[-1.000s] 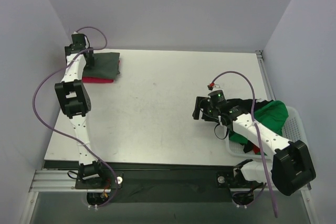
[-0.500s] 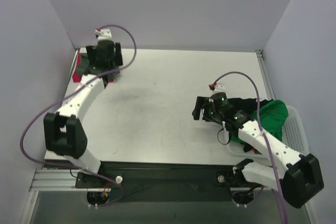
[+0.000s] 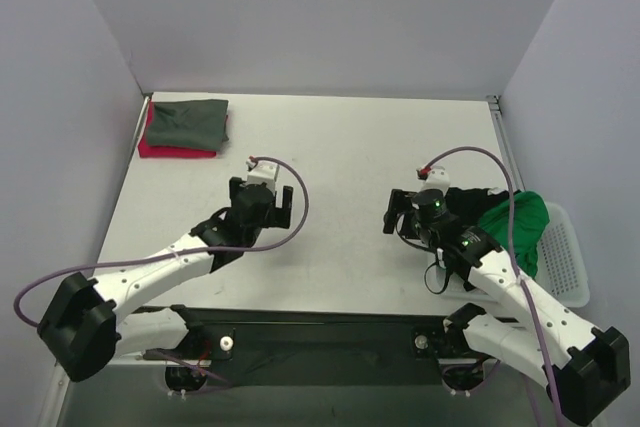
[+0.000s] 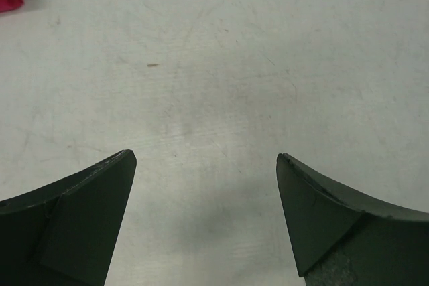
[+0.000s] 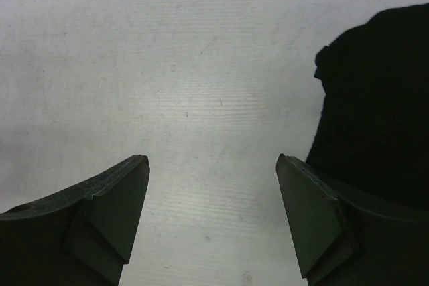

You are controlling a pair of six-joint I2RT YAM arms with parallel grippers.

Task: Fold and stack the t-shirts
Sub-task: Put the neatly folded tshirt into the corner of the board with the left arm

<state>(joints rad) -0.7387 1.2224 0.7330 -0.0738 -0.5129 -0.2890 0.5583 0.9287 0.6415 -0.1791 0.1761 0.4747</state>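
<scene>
From the top camera I see the dark grey-green t-shirt (image 3: pixel 190 119) folded on top of the magenta-red t-shirt (image 3: pixel 170 151) at the desk's (image 3: pixel 330 147) far left corner. The black t-shirt (image 3: pixel 468 199) and bright green t-shirt (image 3: pixel 518 219) spill from the white basket (image 3: pixel 568 259) on the right.

My left wrist camera shows the left fingers (image 4: pixel 80 212) spread wide and empty above bare desk.

My right wrist camera shows the right fingers (image 5: pixel 94 219) also wide apart, gripping nothing, with the black t-shirt just beside them.

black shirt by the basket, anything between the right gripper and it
Nothing visible does. The right gripper hangs open over the table, and the black t-shirt lies close beside it in the right wrist view, with only table surface between them.
</scene>
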